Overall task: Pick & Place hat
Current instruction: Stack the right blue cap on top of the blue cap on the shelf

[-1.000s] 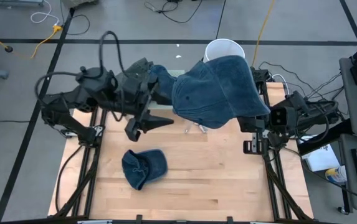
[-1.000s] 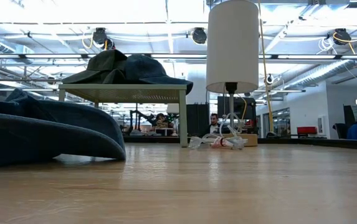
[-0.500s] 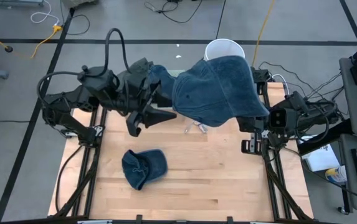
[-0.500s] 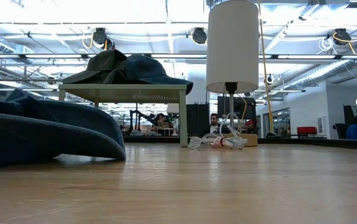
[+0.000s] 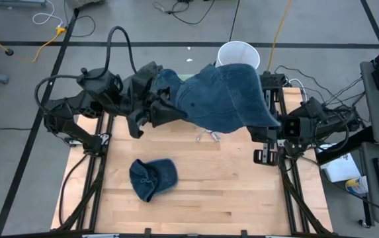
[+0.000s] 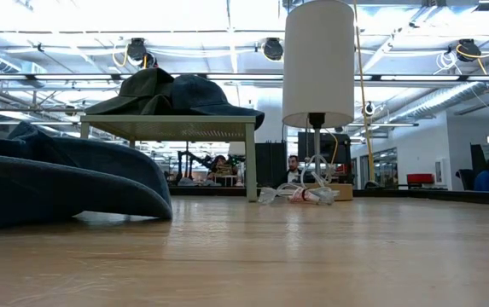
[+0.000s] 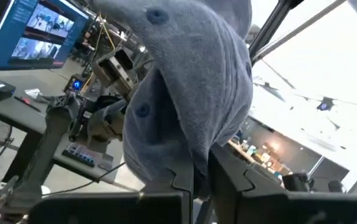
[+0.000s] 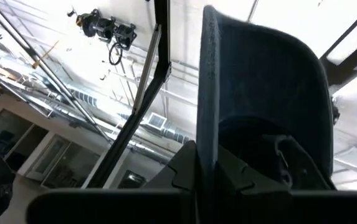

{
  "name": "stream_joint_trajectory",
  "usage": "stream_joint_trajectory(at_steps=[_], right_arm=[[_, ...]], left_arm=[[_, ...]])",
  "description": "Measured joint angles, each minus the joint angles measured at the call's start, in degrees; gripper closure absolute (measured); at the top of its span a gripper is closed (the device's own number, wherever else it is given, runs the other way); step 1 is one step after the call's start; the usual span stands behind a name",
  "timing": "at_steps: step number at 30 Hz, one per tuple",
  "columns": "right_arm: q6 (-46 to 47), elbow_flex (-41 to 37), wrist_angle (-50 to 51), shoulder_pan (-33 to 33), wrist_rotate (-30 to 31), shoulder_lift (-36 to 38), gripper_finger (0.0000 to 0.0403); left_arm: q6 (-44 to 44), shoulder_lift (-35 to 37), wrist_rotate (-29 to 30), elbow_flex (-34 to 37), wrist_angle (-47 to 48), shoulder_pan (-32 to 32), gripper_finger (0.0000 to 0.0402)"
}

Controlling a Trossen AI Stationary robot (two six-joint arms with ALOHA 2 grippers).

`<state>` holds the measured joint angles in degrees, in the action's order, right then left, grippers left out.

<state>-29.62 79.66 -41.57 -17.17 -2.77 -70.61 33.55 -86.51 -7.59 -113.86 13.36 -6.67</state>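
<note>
Both grippers hold one big blue hat [image 5: 225,99] in the air above the far part of the wooden table [image 5: 196,198]. Left gripper [image 7: 200,180] has its two dark fingers [image 7: 231,180] pressed together on a fold of the hat's cloth, at the hat's left edge. Right gripper [image 8: 206,171] is also closed, pinching the stiff brim of the same hat at its right side, so the hat hangs stretched between the two arms.

Behind the hat, at the table's far edge, stands a lamp with a white round shade [image 5: 239,53], partly covered by the hat's top. A second, smaller blue hat [image 5: 153,177] lies crumpled on the table, nearer to the front edge and well apart from the lifted hat. Some thin white cable [image 5: 206,137] lies on the table just under the lifted hat.
</note>
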Motion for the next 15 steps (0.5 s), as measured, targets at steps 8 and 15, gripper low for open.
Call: stream_joint_trajectory(at_steps=[8,15], right_arm=[[-1.7,0.0,13.9,-4.3,13.0,1.8,0.0301],[-2.6,0.0,33.7,-10.8,23.2,4.8,0.0251]], left_arm=[[14.4,1.8,-4.0,0.0,4.5,4.9,0.0377],[23.2,3.5,-13.9,0.0,12.1,10.1,0.0377]])
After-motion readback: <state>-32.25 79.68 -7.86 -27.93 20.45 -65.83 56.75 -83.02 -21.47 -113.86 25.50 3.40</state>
